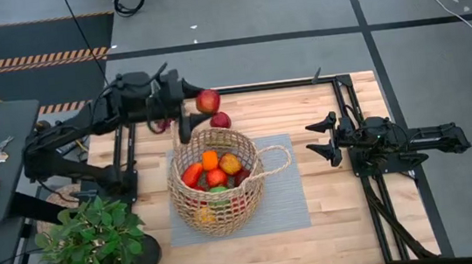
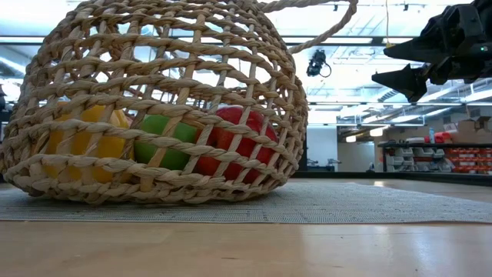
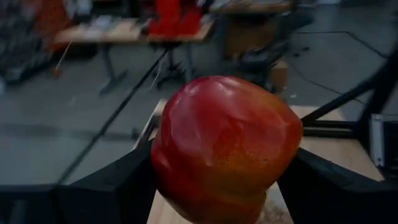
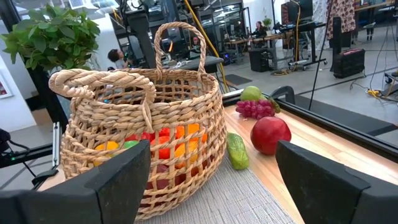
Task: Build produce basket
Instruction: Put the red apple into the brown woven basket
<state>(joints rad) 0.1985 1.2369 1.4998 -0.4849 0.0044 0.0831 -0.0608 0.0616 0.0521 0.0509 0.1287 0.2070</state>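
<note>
The woven basket [image 1: 215,180] stands on a grey mat [image 1: 289,198] mid-table and holds several pieces of produce: orange, red, yellow and green [image 2: 163,138]. My left gripper [image 1: 203,103] is above the table, just beyond the basket's far rim, shut on a red fruit [image 3: 224,146]. Beyond the basket a second red fruit [image 4: 270,134], a small cucumber [image 4: 236,151], purple grapes [image 4: 255,109] and a green pear [image 4: 250,93] lie on the wood. My right gripper [image 1: 320,139] waits open at the right, pointing at the basket. My left gripper pinches the red fruit between its two fingers [image 3: 118,186], one on each opposite flank [image 3: 163,168]. The fingers reach about level from the table's left side. The fruit is lifted clear of the table, higher than the basket's rim.
A leafy potted plant [image 1: 94,244] stands at the near left corner. Dark metal rails [image 1: 347,103] run along the right and far sides of the table. Bare wood [image 1: 341,209] lies right of the mat.
</note>
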